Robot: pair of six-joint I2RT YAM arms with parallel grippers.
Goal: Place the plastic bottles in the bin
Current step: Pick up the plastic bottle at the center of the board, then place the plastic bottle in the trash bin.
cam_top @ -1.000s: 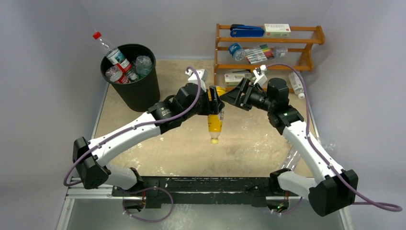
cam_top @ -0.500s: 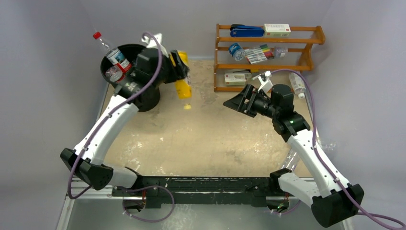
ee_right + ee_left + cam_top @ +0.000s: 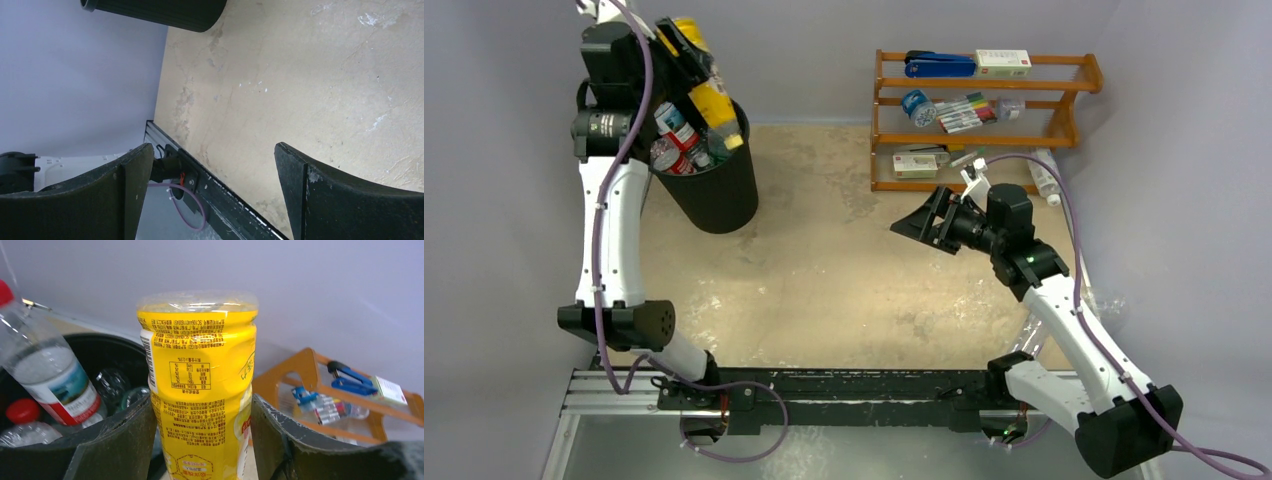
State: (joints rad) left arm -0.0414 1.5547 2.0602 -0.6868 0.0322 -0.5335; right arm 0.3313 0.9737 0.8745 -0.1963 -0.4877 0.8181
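The left gripper [image 3: 202, 410] is clamped on the yellow bottle [image 3: 712, 102] and holds it above the bin [image 3: 714, 195] at far left. Its long axis slants, cap end down by the rim's right side, so the drop looks to be straight below the jaws. It wears a yellow wrap with fine dark print, and other bottles [image 3: 674, 130] already lie inside. The right gripper [image 3: 214, 150] hangs mid-table, well apart, jaws wide and empty.
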